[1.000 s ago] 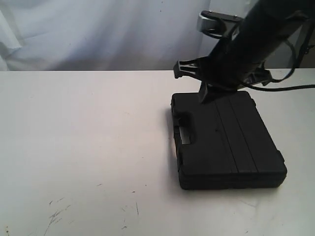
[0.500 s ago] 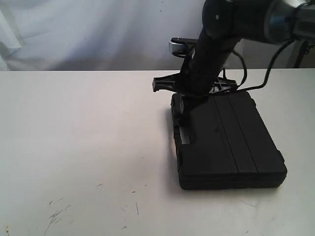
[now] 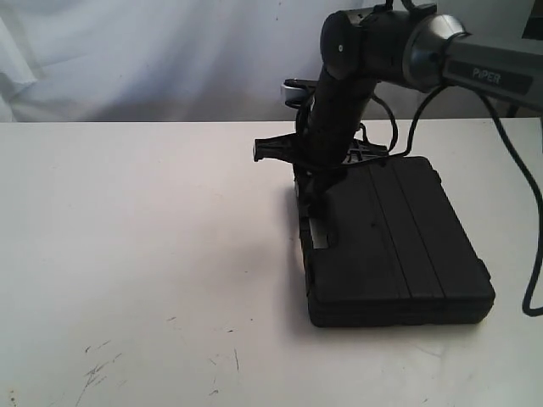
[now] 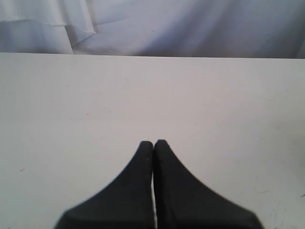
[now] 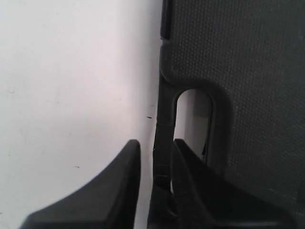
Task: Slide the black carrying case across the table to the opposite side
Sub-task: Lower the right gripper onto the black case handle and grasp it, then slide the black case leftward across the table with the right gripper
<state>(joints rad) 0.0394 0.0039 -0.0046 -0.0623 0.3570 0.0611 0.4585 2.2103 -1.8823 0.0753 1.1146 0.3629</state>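
Observation:
The black carrying case (image 3: pixel 399 246) lies flat on the white table (image 3: pixel 127 237), right of the middle, its handle side facing left. My right gripper (image 3: pixel 311 191) reaches down at that handle. In the right wrist view the handle bar (image 5: pixel 164 119) stands between the two fingers of the right gripper (image 5: pixel 156 143). One finger is still above the handle opening. The other is outside, with a thin strip of table (image 5: pixel 71 71) showing between it and the bar. My left gripper (image 4: pixel 153 143) is shut on nothing over bare table (image 4: pixel 143 95). It does not show in the exterior view.
Dark scratch marks (image 3: pixel 97 369) lie near the front left of the table. A white cloth backdrop (image 3: pixel 170 59) hangs behind the far edge. A black cable (image 3: pixel 534 254) from the right arm loops down at the right edge.
The right arm has swung left and down, from above the case's back edge to its handle side. The case has stayed where it was.

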